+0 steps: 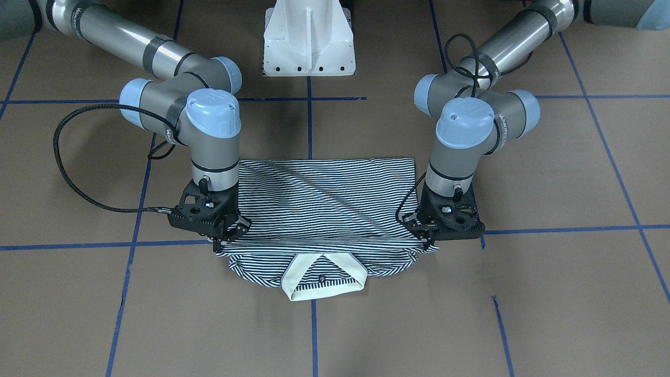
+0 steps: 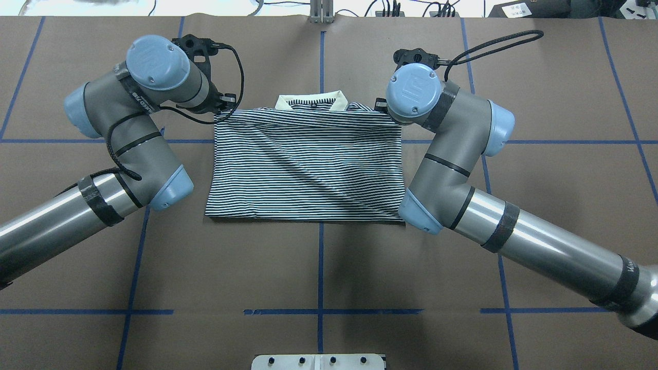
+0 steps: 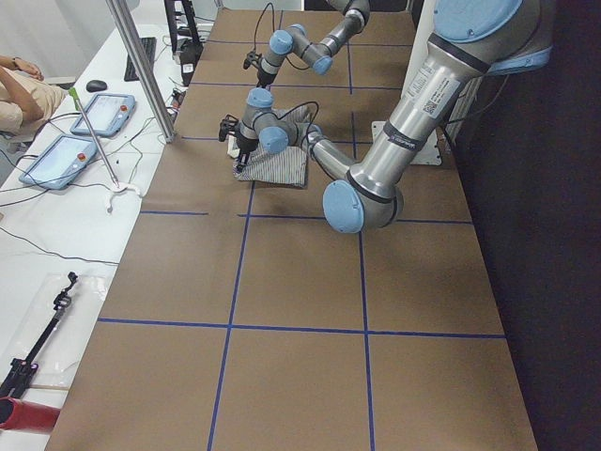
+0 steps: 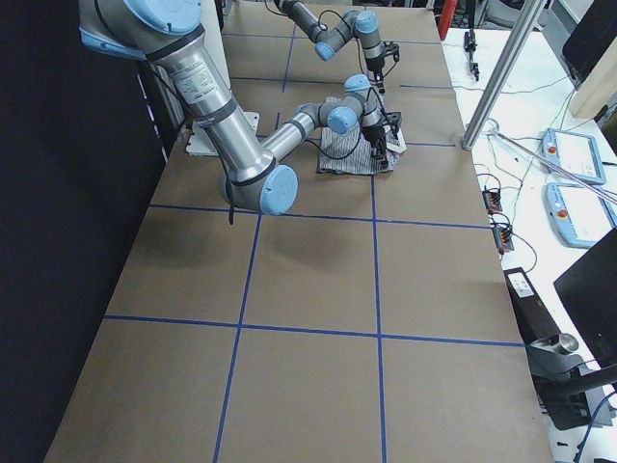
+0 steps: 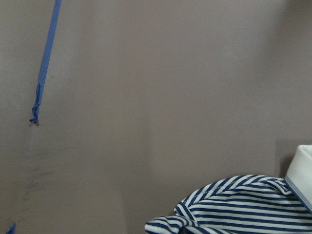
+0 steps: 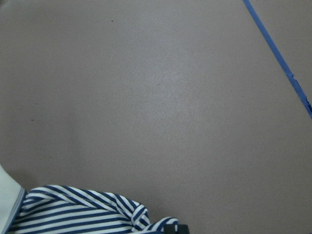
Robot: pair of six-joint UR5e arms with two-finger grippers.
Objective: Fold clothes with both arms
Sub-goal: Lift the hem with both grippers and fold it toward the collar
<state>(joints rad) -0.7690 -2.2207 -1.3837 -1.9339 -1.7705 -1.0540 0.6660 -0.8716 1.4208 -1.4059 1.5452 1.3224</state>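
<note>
- The short-sleeved polo shirt (image 1: 324, 204) with thin navy-and-white stripes is seen on the brown, paper-covered surface (image 1: 335, 335) in front of the robot. It is folded once, so that its lower part is laid over the chest.
- The black clawed left pincer (image 1: 425, 236) is found at one end of the upper layer's free edge, and the black clawed right pincer (image 1: 226, 238) at the other end. As far as can be judged from the front-facing view, each is closed on a corner of this edge, which is drawn straight between them.
- The long axis of the folded polo shirt runs crosswise, from one pincer to the other, and the held edge is parallel to it.
- The fold line is placed on the side of the robot's base. The plain cream collar (image 1: 297, 273) is seen uncovered just beyond the held edge, on the side away from the robot.
- Neither arm is nearer: the polo shirt is centred between them, with each pincer at its own end.
- It is judged that the coming move must be made by both pincers together, because a pull by one alone would skew the edge against the collar.
</note>
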